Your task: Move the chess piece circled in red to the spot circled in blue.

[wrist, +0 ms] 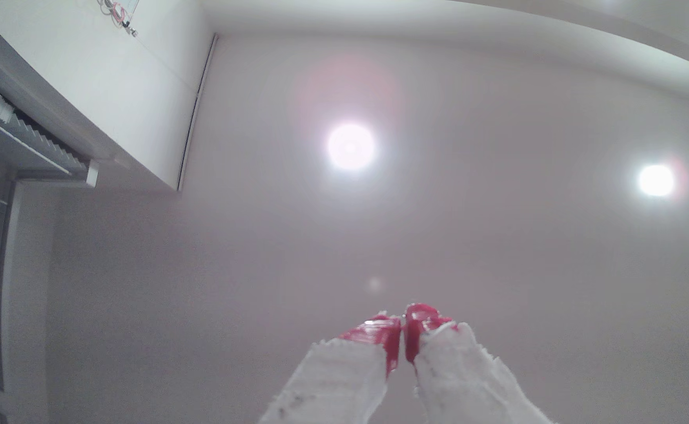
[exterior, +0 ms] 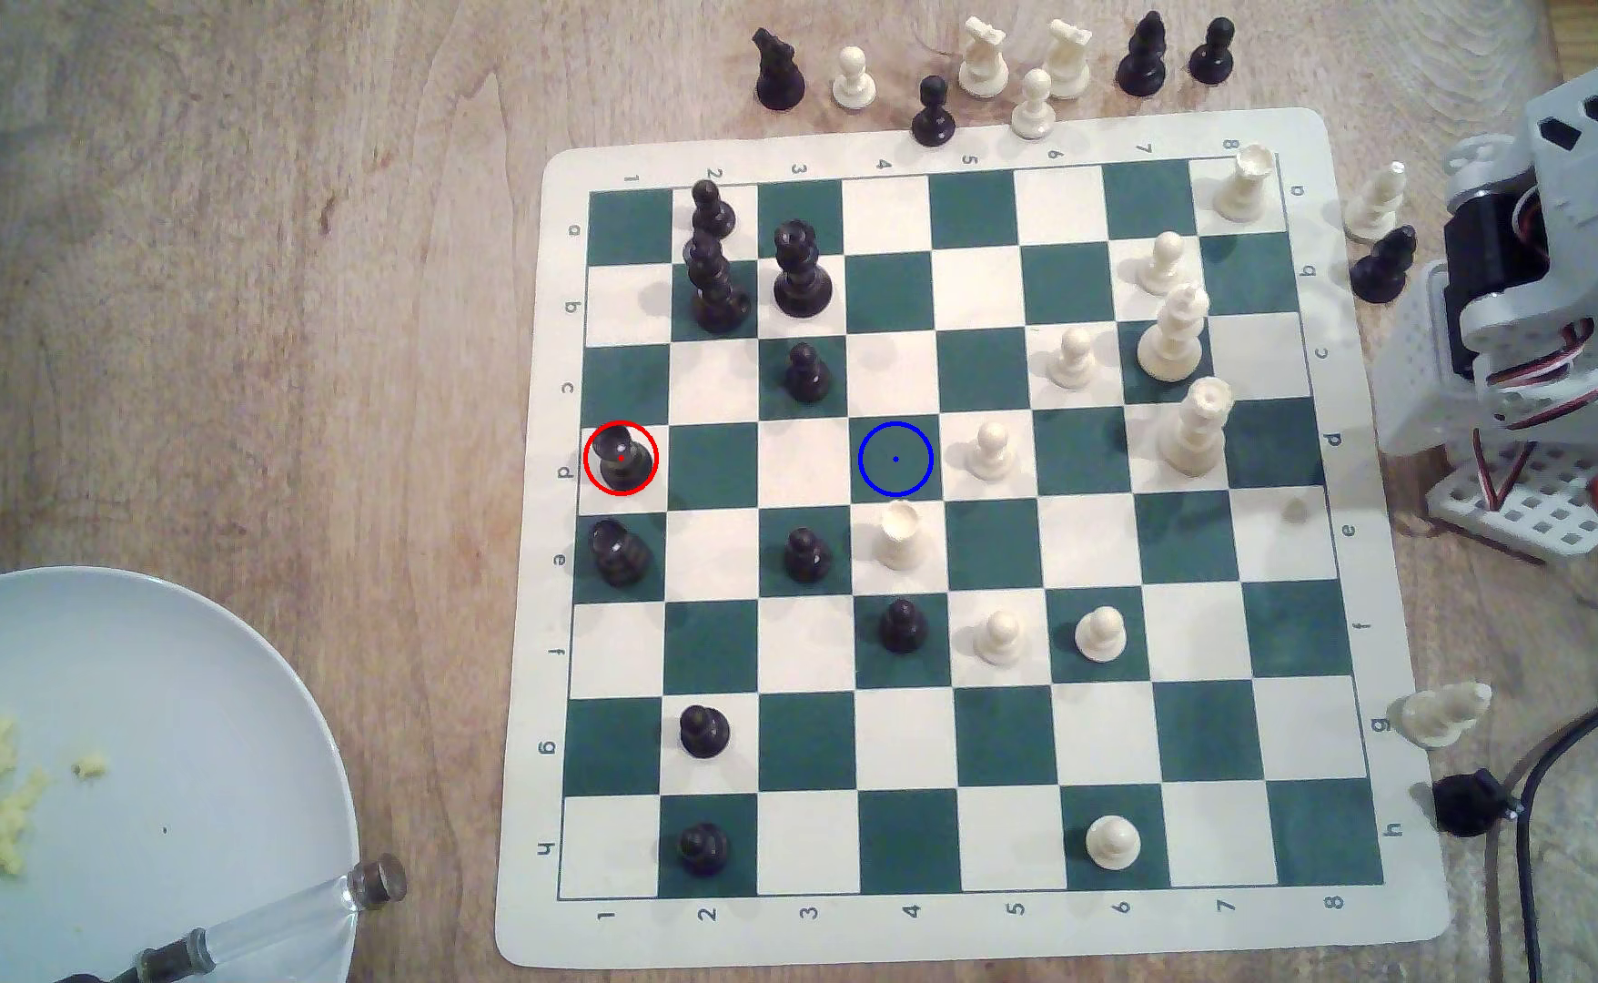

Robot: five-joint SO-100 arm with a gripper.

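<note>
Glossy black rook (exterior: 622,457), stout, red-ringed, left-centre of exterior view; notched top blurry; claw (wrist: 402,326) pinched closed, empty

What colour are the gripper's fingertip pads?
Red, on white fingers; the gripper shows them best in the wrist view, pressed together against the ceiling.

Arm (exterior: 1552,312) folded off board's far edge, exterior view's right; gripper (wrist: 403,326) tips pressed together, aimed at ceiling. Row from arm side to black rook (exterior: 621,457): white queen (exterior: 1192,425) first, then white pawn (exterior: 991,449) just beside blue-ringed square (exterior: 895,459), w/ white rook (exterior: 899,534) touching-near that square's lower side in view. Past the ring, two bare squares before black rook. Black piece (exterior: 620,551) close beside it, black pawn (exterior: 807,371) near
</note>
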